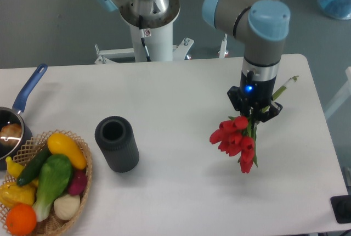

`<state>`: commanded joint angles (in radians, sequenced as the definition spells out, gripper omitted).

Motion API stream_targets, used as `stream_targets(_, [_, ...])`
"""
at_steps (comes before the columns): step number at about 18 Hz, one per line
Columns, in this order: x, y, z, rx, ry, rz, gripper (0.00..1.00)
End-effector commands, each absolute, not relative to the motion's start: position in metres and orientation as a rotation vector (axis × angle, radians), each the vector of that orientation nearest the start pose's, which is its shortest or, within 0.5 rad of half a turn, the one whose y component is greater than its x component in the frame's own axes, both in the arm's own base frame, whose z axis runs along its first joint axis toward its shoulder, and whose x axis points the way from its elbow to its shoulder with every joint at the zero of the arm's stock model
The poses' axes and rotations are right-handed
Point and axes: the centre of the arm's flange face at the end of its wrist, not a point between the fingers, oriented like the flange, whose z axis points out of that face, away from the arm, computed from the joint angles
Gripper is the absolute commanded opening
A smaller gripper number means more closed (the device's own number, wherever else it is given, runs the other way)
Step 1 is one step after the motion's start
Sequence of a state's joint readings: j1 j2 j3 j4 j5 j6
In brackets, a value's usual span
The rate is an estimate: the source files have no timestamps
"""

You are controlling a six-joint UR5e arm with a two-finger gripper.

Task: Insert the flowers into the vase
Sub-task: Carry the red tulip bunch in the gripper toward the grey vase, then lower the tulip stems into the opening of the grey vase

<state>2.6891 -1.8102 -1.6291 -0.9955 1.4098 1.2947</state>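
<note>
The flowers (237, 139) are a bunch of red tulip buds with green stems, hanging at the right of the table with the buds pointing down and left. A pale stem end sticks out up and right behind the wrist. My gripper (254, 110) is shut on the stems just above the buds and holds the bunch above the tabletop. The vase (116, 143) is a dark grey ribbed cylinder standing upright at the centre left, its round mouth open upward. It stands well to the left of the gripper and apart from the flowers.
A wicker basket (82, 180) of colourful vegetables sits at the front left corner, close to the vase. A blue-handled saucepan (27, 90) lies at the left edge. The robot's white base (151, 38) stands beyond the table's far edge.
</note>
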Motion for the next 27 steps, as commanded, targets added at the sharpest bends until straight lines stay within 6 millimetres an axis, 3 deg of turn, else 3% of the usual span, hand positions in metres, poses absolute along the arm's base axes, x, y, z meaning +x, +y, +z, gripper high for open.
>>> stream_targets(4, [-0.45,0.403,0.435,-2.757,0.258,0.219,0.0])
stream_targets(7, [-0.424,0.422,0.446,-2.646,0.276,0.152,0.0])
stream_targets(14, [-0.384,0.454,0.496,-2.207,0.194,-0.098,0.0])
stream_targets(21, [-0.352,0.468,0.502,-1.853,0.251,-0.365,0.0])
stream_targets(27, [-0.333,0.478,0.505,-1.77,0.254,-0.474,0.0])
